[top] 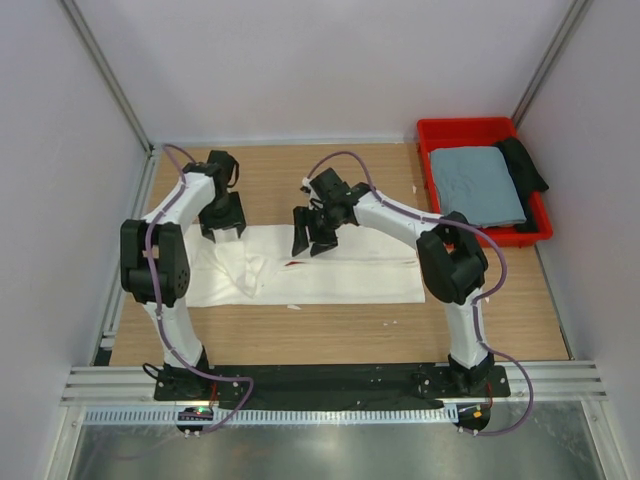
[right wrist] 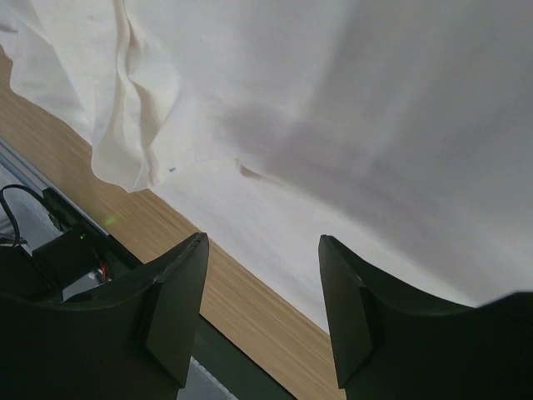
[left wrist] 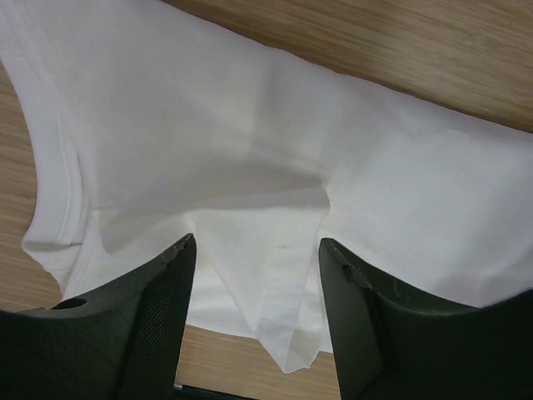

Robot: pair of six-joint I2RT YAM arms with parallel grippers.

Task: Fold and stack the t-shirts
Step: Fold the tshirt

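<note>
My left gripper (top: 224,230) and right gripper (top: 312,243) hang open and empty over the far edge of the white t-shirt (top: 330,275). It stretches left to right beneath both.

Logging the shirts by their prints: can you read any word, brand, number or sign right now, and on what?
None readable.
White shirt: only thin red slivers at a fold edge, no letters showing.
Grey-blue shirt in the red bin: plain.
Both wrist views: bare white cloth.

White t-shirt (top: 340,280) folded flat, centre — grey-blue t-shirt (top: 478,185) folded, far right
</note>
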